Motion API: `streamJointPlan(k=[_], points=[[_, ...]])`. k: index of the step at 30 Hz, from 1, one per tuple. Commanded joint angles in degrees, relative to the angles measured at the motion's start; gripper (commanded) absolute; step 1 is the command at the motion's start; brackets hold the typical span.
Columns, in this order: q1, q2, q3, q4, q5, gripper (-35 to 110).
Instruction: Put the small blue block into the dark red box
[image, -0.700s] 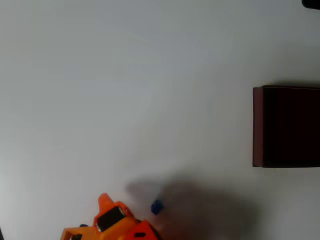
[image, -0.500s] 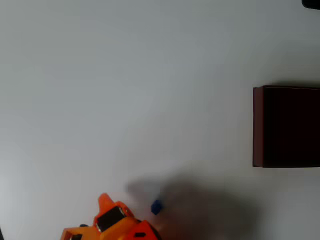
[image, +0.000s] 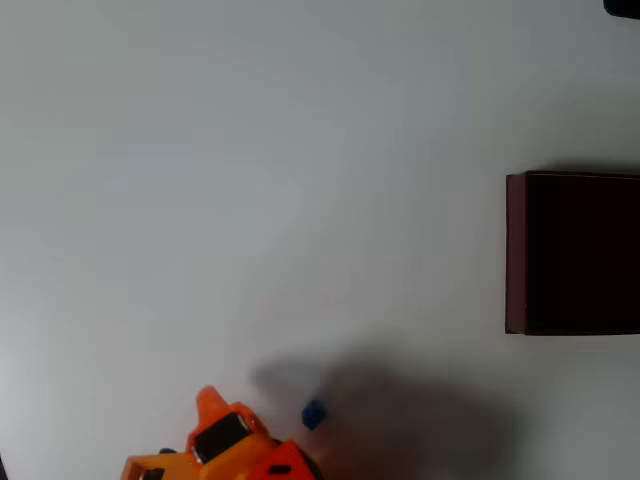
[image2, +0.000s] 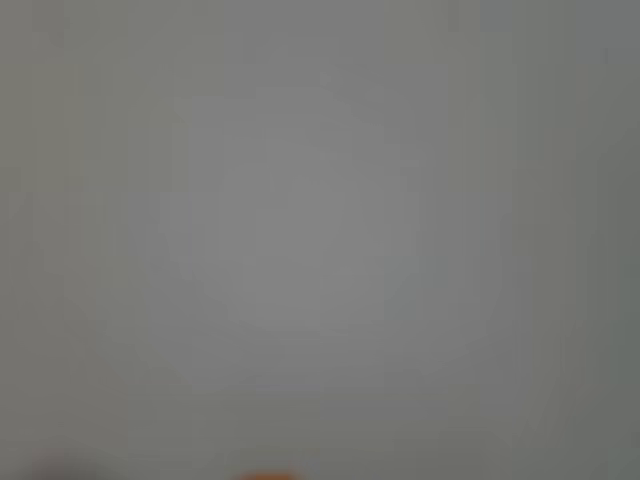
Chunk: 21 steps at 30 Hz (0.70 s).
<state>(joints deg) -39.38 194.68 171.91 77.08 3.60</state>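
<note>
So in the overhead view the orange end effector (image: 215, 425) is poking in at the bottom edge, left of centre, and most of it is cut off by the frame, so honestly I can't tell whether it's spread or pinched together. What you do see is an orange pointed tip aimed up and to the left, with a dark rectangular bit just behind it. The small blue block (image: 313, 413) sits on the pale surface (image: 300, 200) just to the right of the end effector, close but not touching it, and it isn't being held by anything. A soft grey shadow spreads over the surface around the block and off to the right. The dark red box (image: 516, 255) is way over at the right edge, about mid-height, well apart from both the block and the end effector, with its thin maroon left wall visible and an almost black inside; its right part runs out of the picture. The wrist view is pretty much a blurry grey wash, with a tiny orange sliver at the bottom edge.
</note>
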Motion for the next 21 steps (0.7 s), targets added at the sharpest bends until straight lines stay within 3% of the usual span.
streamJointPlan(k=[1, 13, 21], points=[[-0.79, 0.62, 1.05, 0.7, 0.35, 0], [-5.1, 0.7, -3.25, 2.29, 7.38, 0], [-8.88, 0.53, -10.99, 1.49, 23.2, 0]])
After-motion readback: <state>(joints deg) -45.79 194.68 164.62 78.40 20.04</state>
